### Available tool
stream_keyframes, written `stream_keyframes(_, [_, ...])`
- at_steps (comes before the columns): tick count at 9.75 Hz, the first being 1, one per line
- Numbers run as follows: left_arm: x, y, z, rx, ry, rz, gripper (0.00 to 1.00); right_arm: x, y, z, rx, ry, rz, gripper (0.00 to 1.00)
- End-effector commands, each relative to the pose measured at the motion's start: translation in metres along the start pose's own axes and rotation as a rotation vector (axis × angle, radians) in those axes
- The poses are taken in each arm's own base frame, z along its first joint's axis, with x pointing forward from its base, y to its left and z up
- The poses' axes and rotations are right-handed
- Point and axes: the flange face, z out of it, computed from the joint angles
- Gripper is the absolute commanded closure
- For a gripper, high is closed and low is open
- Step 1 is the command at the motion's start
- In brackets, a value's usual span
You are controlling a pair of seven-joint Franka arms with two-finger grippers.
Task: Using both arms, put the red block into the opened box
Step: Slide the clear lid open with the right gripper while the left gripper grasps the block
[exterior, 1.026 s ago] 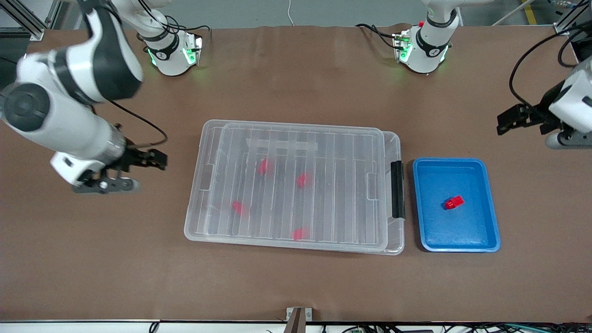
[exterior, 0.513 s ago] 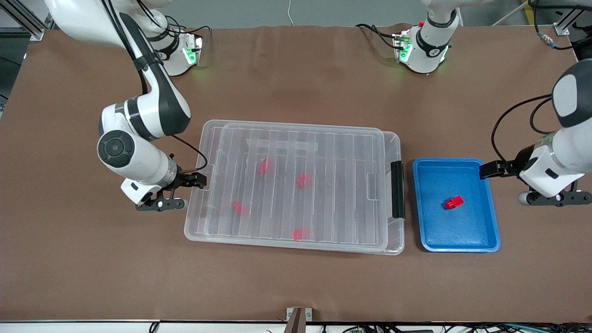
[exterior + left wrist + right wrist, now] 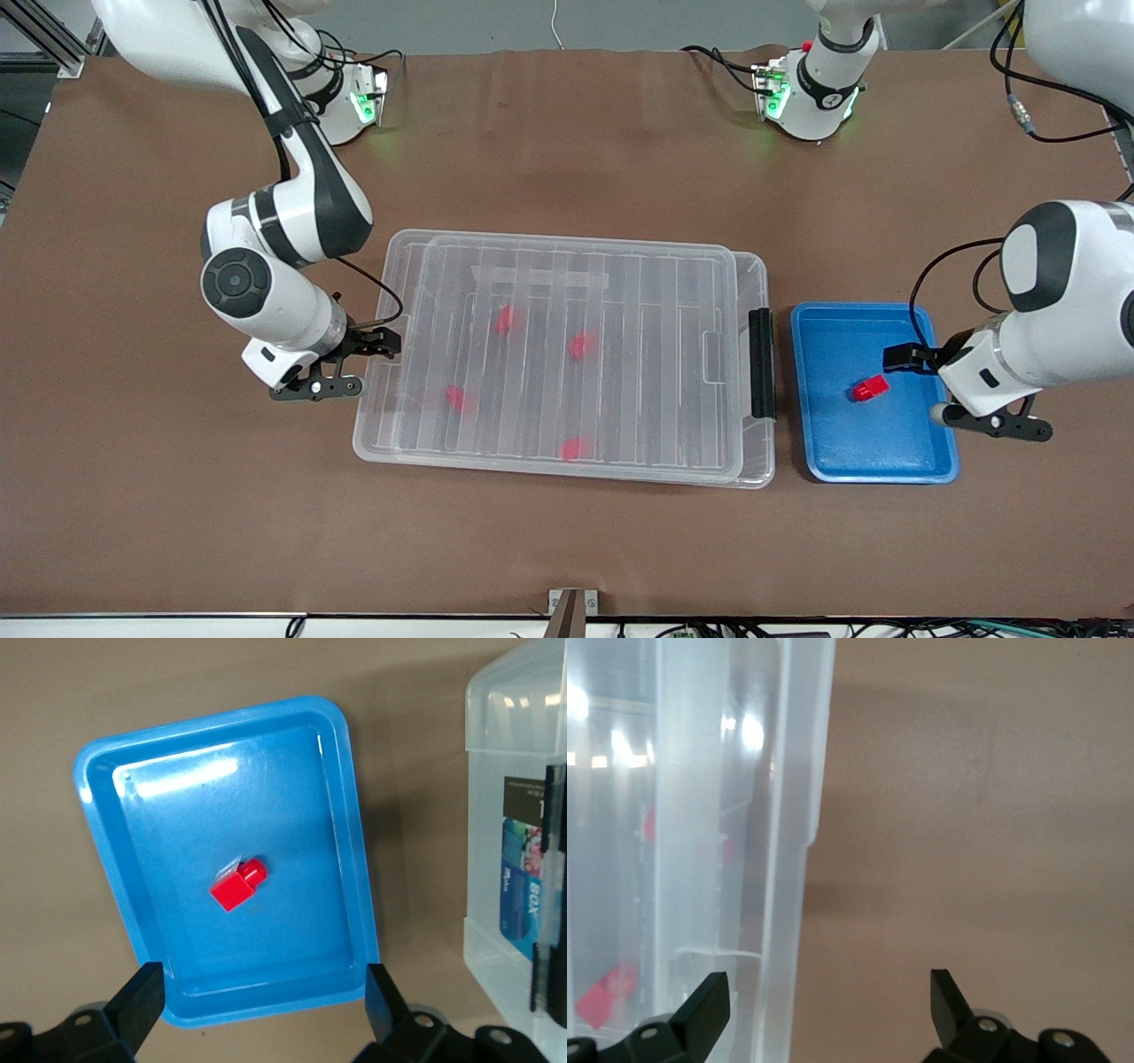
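Lid (image 3: 567, 354) shut on box (image 3: 757, 474); right gripper (image 3: 383, 343) fingers wide astride rim, may slip. Left gripper (image 3: 902, 356) fingers wide, red block (image 3: 870, 387) below them, could skid in blue tray (image 3: 886, 465).

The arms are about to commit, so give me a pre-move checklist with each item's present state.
1. Left gripper open: ok, fingers spread over the tray.
2. Red block free to grasp: ok, it lies alone in the tray.
3. Left gripper lined up on the block: not ok, the block sits off the fingertips' midpoint.
4. Right gripper open: ok, at the box's short end toward the right arm.
5. Box opened: not ok, the lid lies on it.
6. Latch released: cannot tell.
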Motion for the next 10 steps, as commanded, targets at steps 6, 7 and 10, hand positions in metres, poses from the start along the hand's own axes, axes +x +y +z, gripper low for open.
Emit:
stream_keyframes(6, [0.008,-0.004,0.143,0.002,-0.031,0.259,0.00,-0.014,0.115,-0.007,-0.081,-0.121,0.051,0.00])
stream_keyframes(7, [0.007,-0.015,0.163,0.025,-0.050,0.330,0.00,-0.015,0.129,-0.007,-0.104,-0.132,0.054,0.00])
stream_keyframes(10, [-0.009,-0.038,0.199,0.015,-0.091,0.448,0.03,-0.015,0.184,-0.007,-0.094,-0.146,0.034,0.00])
